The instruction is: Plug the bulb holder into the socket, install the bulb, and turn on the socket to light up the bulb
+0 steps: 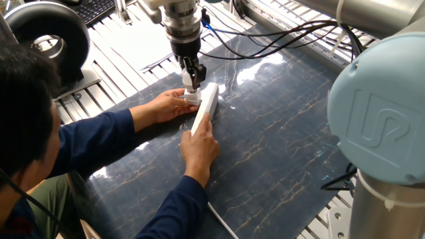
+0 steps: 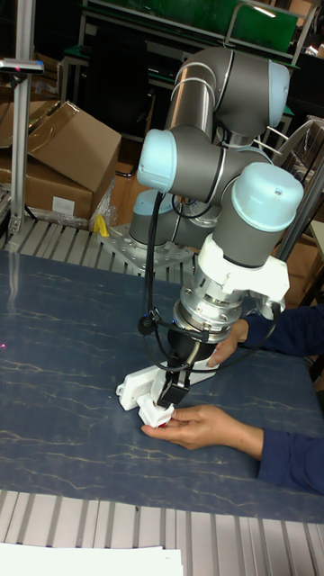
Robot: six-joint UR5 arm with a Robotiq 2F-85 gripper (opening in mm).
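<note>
Gripper (image 1: 191, 85) clamped on bulb, pressing it against holder at socket (image 1: 204, 109) side at 9 o'clock; person's 2 hands steady things: one hand (image 1: 167, 104) cups holder, other hand (image 1: 200, 147) pins socket at 6 o'clock

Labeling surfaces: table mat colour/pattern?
Dark blue-grey mat with pale marble-like veins; clearest in the fixed view.

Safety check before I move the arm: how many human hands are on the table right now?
2. One hand cups the holder under the gripper; the other hand presses the socket near its end.
</note>
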